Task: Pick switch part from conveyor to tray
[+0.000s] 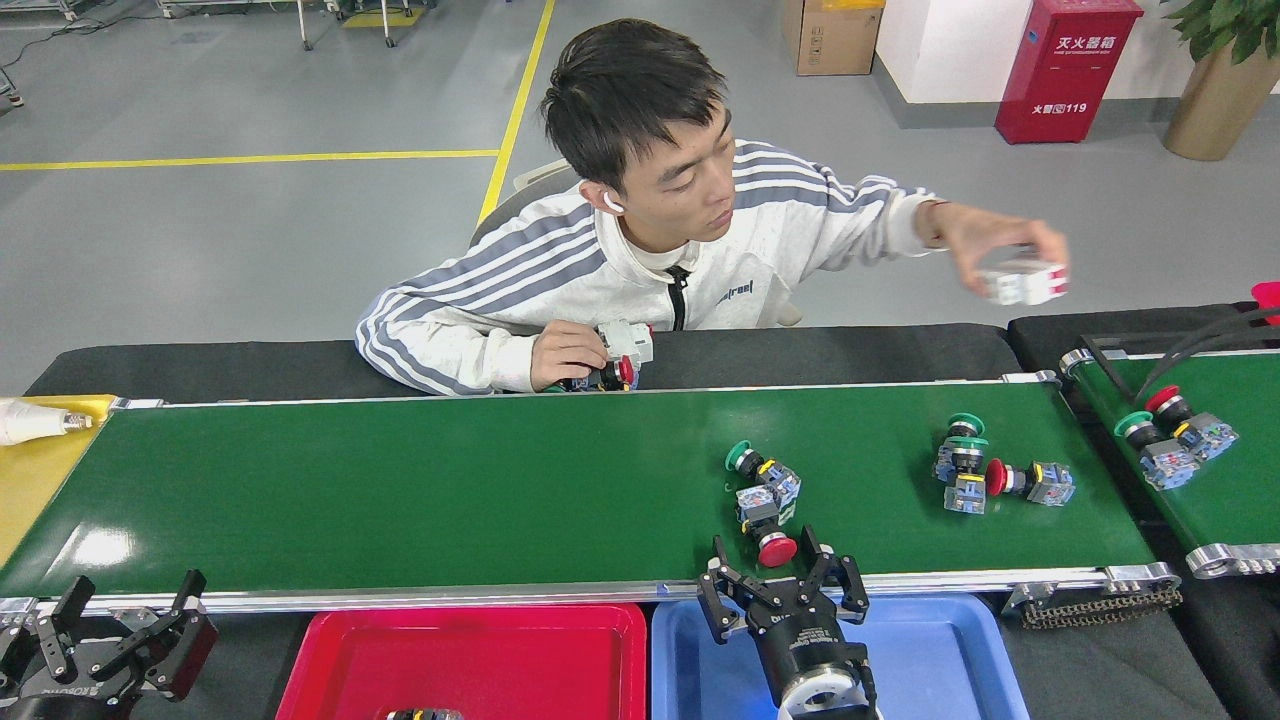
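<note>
On the long dark-green conveyor (400,490) lie two switch parts side by side, a green-capped one (758,470) and a red-capped one (768,535). Further right lies a cluster of green-capped switch parts (960,460) with a red-capped one (1025,480). My right gripper (772,575) stands open at the belt's near rail, its fingers either side of the red cap without closing on it. My left gripper (120,620) is open at the bottom left, below the belt. A red tray (320,665) and a blue tray (940,650) sit below the near rail.
A person sits behind the belt, one hand (570,355) holding parts at the far rail, the other hand (1005,255) raised with a white part. A second green belt (1220,500) at the right carries two more switch parts. A yellow surface (35,480) is at left.
</note>
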